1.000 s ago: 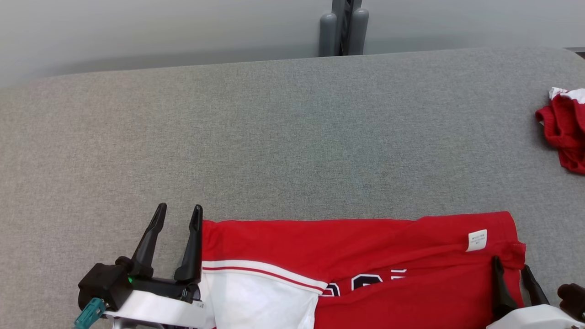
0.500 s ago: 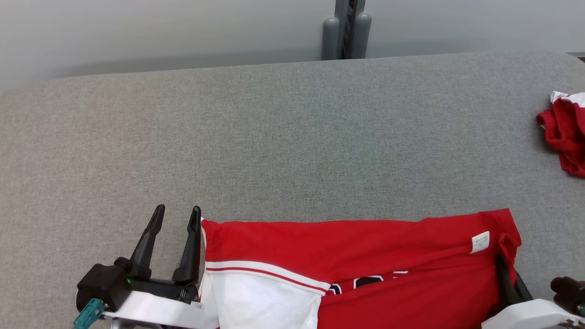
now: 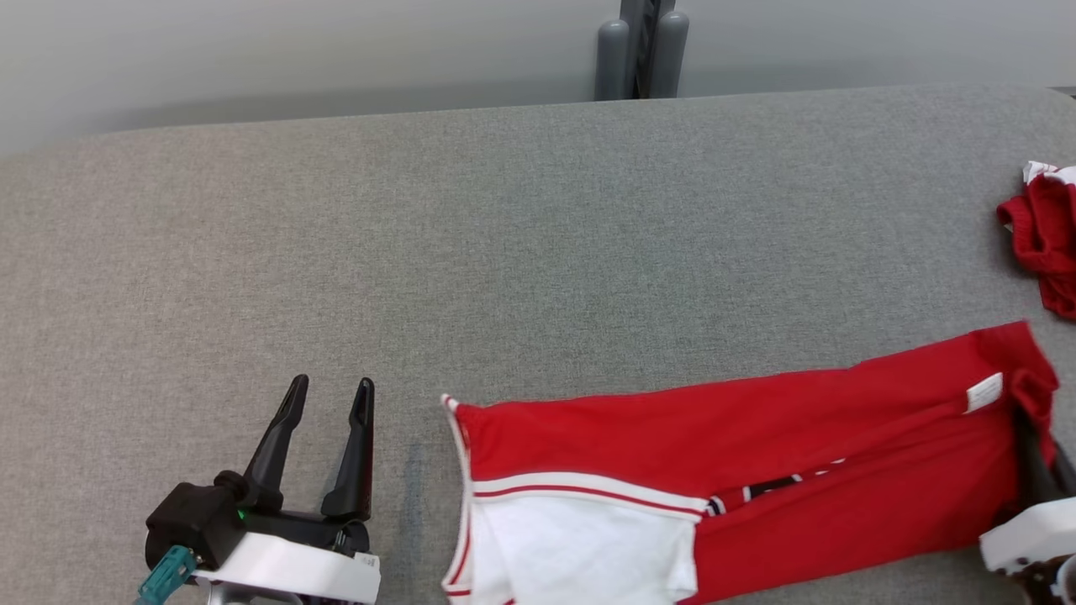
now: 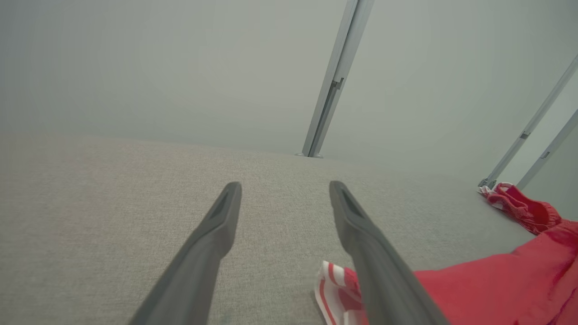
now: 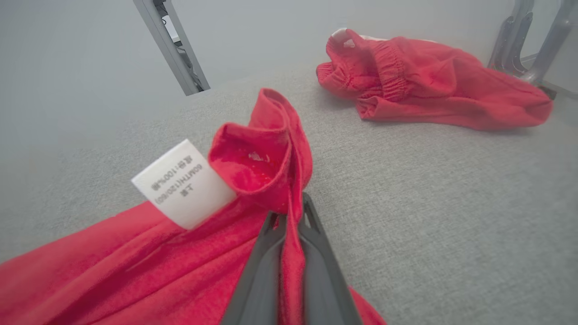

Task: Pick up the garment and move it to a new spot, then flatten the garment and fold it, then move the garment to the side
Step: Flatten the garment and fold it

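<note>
A corner of the garment (image 5: pixel 253 158) is pinched in the right gripper (image 5: pixel 289 212), likely for dragging aside; the left gripper (image 3: pixel 330 386) is held spread and empty, the garment lying apart to its right

1. bench (image 3: pixel 538 252): grey woven fabric top, far corners rounded, faint dark streak (image 3: pixel 412 496) near front-left.
2. garment (image 3: pixel 756 437): red w/ white panel & striped trim, lay along the front edge, right end angled further back; white label (image 3: pixel 983 392) near that end.
3. crumpled red piece (image 3: pixel 1042 235): at far right edge, apart from the garment.
</note>
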Tool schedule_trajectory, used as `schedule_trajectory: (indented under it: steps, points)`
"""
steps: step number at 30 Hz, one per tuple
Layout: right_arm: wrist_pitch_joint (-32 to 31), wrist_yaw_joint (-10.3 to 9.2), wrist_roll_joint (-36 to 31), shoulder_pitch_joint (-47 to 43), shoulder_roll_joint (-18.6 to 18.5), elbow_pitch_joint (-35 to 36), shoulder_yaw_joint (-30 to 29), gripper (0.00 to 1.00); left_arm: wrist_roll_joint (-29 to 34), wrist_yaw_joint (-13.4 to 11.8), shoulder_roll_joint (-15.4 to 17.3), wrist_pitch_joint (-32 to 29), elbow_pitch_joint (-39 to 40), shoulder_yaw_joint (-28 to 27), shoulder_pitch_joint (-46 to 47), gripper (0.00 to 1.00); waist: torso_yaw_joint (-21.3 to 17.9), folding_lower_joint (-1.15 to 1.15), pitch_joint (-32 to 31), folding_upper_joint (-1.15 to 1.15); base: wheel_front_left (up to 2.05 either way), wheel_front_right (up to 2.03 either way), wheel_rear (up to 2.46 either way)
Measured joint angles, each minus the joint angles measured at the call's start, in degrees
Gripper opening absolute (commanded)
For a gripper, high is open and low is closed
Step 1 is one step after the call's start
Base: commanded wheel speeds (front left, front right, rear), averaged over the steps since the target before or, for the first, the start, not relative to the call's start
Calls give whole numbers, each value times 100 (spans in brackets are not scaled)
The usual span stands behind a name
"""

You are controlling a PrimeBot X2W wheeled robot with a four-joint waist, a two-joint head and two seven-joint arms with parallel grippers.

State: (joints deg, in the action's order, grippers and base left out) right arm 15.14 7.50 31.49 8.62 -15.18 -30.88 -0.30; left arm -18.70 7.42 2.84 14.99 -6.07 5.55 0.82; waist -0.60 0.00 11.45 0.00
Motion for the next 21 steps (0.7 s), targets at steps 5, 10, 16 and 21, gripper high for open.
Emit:
schedule_trajectory:
  steps: [5, 10, 16, 21]
  points:
    - [0, 0, 103, 170, -355, -213, 87, 0, -87, 0, -2, 0, -33, 20, 77, 100, 34, 0, 10, 0, 0, 0, 0]
    - [-1, 0, 286, 247, -544, -87, 525, 0, -190, 0, -2, 0, -64, 12, 177, 100, 17, 0, 7, 0, 0, 0, 0]
    - [-107, -1, 521, 223, -709, 595, 1065, 0, 137, 0, -4, 0, -69, 55, 216, 100, -69, 0, -57, 0, 0, 0, 0]
    - [-459, -1, 771, -4, -638, 1450, 1261, 0, 141, 0, 0, 0, -78, -43, 204, 100, -191, 0, -121, 0, 0, 0, 0]
